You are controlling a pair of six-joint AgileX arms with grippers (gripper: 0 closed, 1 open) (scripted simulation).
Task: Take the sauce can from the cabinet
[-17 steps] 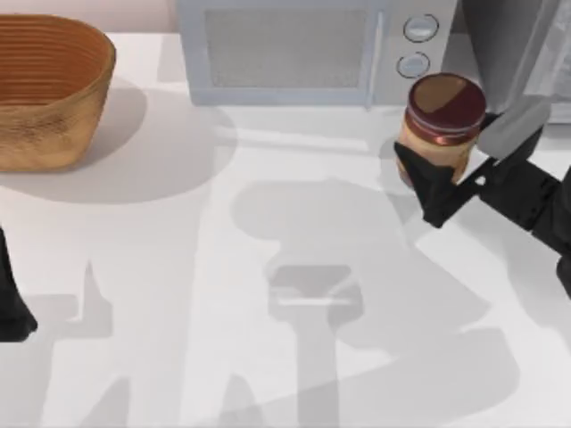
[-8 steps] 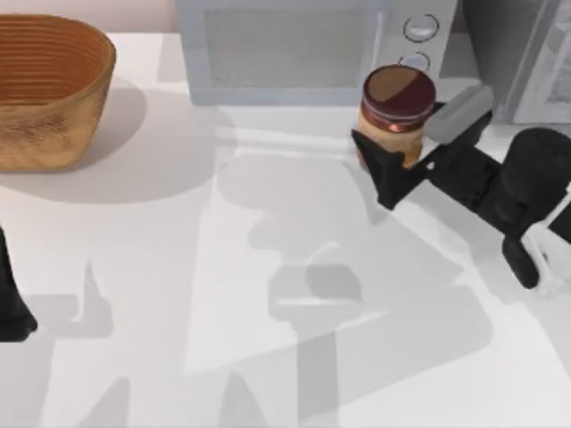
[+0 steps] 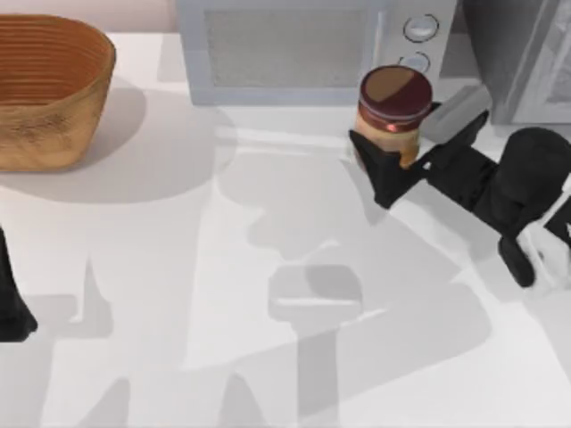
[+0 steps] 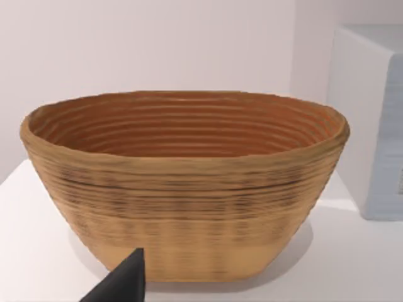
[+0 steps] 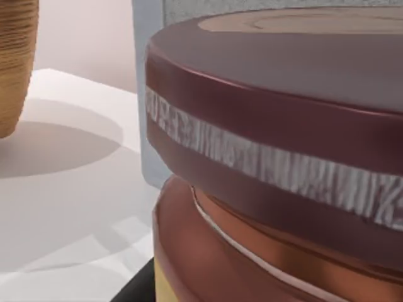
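Note:
The sauce can (image 3: 394, 107), with a maroon top and orange-tan side, stands upright in my right gripper (image 3: 400, 135), which is shut on it from the right. It is in front of the microwave's knob end, to the left of the dark grey cabinet (image 3: 498, 45) at the back right. Close up in the right wrist view, the sauce can (image 5: 283, 157) shows its maroon lid and a pale band. My left arm (image 3: 12, 303) is parked at the table's left edge, and its wrist view looks at the basket.
A pale microwave (image 3: 285, 49) stands at the back centre, with two round knobs (image 3: 419, 28) just behind the can. A large woven basket (image 3: 49, 85) sits at the back left; the same basket (image 4: 182, 189) is seen from the left wrist. White tabletop (image 3: 178, 267) stretches across the front.
My right gripper has carried the sauce can leftward, away from the cabinet, to the front of the microwave's knobs. Over the last half second it barely moved. The left arm stayed still.

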